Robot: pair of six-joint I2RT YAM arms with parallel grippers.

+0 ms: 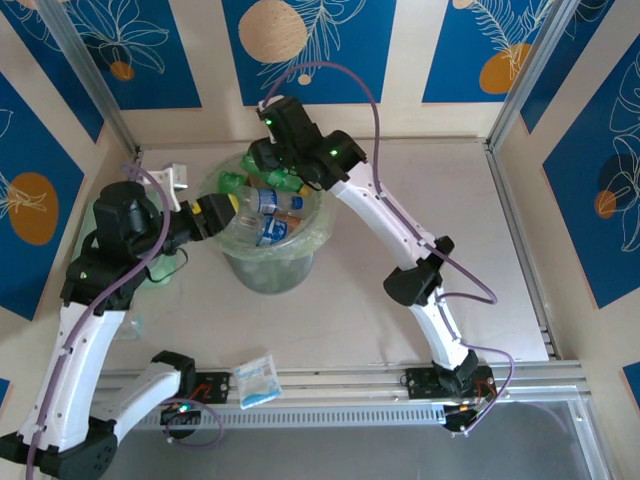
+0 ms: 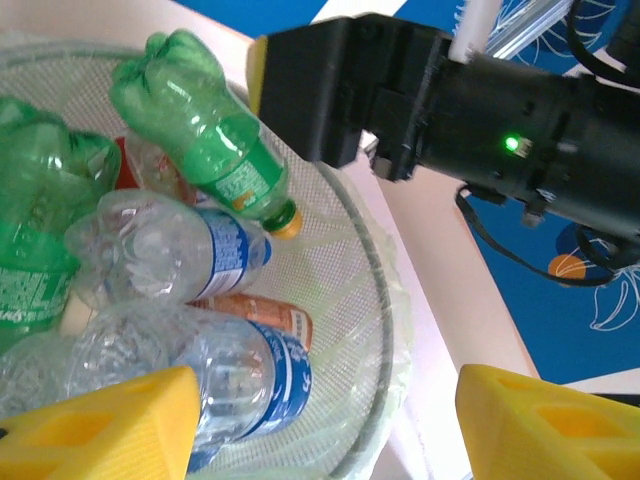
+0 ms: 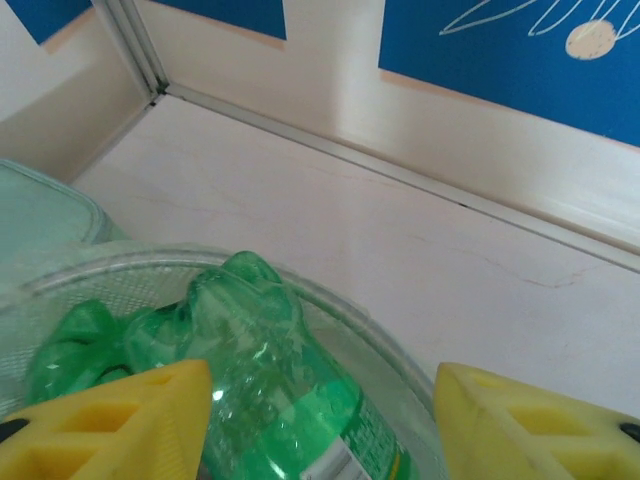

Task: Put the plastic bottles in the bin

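Bottles (image 2: 170, 250) in bin (image 2: 375, 330) beneath open left pincer (image 2: 325, 430); green bottle (image 3: 270, 370) between tips of open right pincer (image 3: 325, 420).

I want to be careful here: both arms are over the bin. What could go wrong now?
The left gripper and right gripper are close together above the bin; they could collide. The green bottle under the right gripper lies high at the far rim and might roll out.
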